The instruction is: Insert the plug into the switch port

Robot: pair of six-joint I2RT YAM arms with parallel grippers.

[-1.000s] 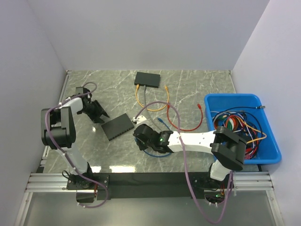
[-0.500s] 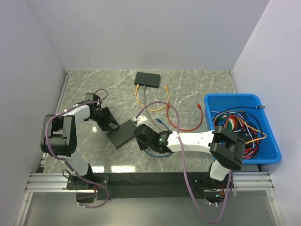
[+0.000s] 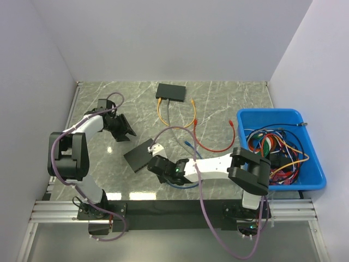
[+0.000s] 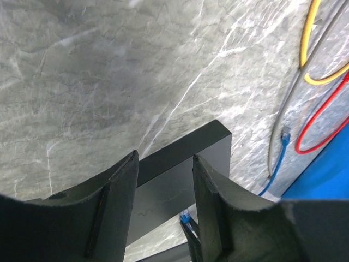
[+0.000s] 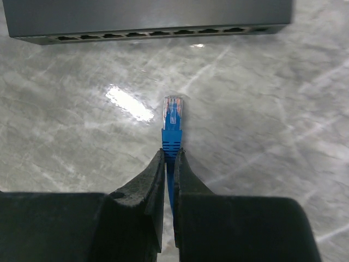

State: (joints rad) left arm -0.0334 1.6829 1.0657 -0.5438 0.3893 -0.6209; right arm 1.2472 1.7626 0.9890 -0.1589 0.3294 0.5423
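The near black switch (image 3: 139,154) lies left of the table's centre; in the right wrist view its row of ports (image 5: 147,36) faces me at the top. My right gripper (image 3: 156,164) is shut on the blue cable just behind its clear-tipped plug (image 5: 173,121), which points at the ports with a gap of bare table between. My left gripper (image 3: 124,131) is open and empty, up and left of the switch. In the left wrist view the switch (image 4: 180,161) shows beyond the open fingers (image 4: 117,202), apart from them, and the plug (image 4: 185,217) shows low down.
A second black switch (image 3: 170,91) sits at the back with a yellow cable (image 3: 163,117) plugged in. Red (image 3: 215,146) and grey cables run across the middle. A blue bin (image 3: 294,117) of tangled cables stands at the right edge.
My left gripper came in to the switch, nudged it right and turned it, then drew back up and away. My right gripper slid down and left with the plug.
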